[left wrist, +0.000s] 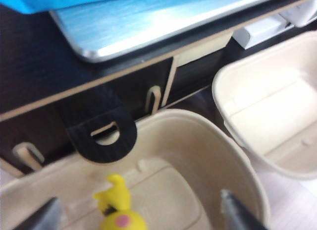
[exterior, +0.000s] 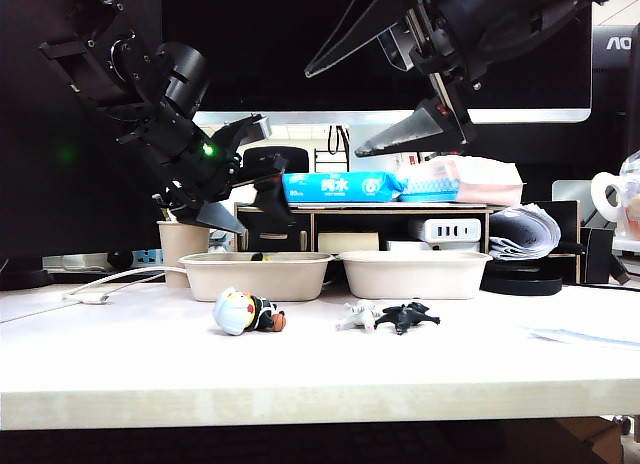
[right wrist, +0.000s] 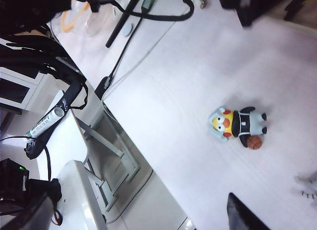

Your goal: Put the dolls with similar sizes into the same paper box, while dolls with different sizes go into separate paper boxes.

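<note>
Left gripper (exterior: 235,174) poised above the left paper box (exterior: 255,276), fingertips spread wide with nothing between them; in the left wrist view the yellow doll (left wrist: 118,210) lies on that box's floor, between and below the two tips, touching neither. Right gripper (exterior: 400,94) hangs high above the right paper box (exterior: 415,274), its fingers also wide apart and empty.

On the table, nearer than the boxes: the blue-headed doll (exterior: 248,312) on its side in front of the left box, and the whitish doll (exterior: 357,315) just beside the black doll (exterior: 407,317) in front of the right box.

Risks as I judge them: my left fingertips hang low near the rim, so a careless retreat could catch the light box and shift it. The two tiny dolls lie so close together that one pinch may drag both or flick one away.
</note>
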Available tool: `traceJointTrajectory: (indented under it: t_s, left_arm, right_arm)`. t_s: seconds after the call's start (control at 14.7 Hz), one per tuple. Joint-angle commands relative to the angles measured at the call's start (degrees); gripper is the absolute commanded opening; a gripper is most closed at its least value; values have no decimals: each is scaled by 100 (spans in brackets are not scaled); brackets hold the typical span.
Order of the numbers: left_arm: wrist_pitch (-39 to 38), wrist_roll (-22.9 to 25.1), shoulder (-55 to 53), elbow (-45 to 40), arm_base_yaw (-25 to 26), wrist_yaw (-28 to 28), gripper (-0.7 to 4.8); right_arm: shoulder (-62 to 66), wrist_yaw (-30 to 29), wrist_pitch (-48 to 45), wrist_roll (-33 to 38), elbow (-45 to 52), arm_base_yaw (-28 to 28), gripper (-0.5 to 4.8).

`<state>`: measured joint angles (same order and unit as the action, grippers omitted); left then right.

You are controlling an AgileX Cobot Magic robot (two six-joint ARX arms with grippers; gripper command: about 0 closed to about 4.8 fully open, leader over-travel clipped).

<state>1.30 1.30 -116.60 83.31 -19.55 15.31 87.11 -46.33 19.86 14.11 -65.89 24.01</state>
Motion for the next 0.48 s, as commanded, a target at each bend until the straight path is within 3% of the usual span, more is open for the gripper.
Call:
traceJointTrajectory:
  t_s: [0.07, 0.2, 0.27, 0.48]
  left_arm:
    - [-122, -546, 575, 33, 2, 59, 479]
    - [-1086, -625, 1158, 33, -7, 59, 479]
    - [-1987, -623, 1499, 26, -11, 72, 479]
    - [-3353, -798, 1825, 26, -13, 896, 479]
  right_arm:
    - [-24, -55, 103, -68, -15, 7, 479]
    - [-24, -55, 70, -70, -15, 7, 479]
    - [-24, -48, 39, -87, -15, 7, 479]
    - [-24, -107, -33, -83, -15, 7, 479]
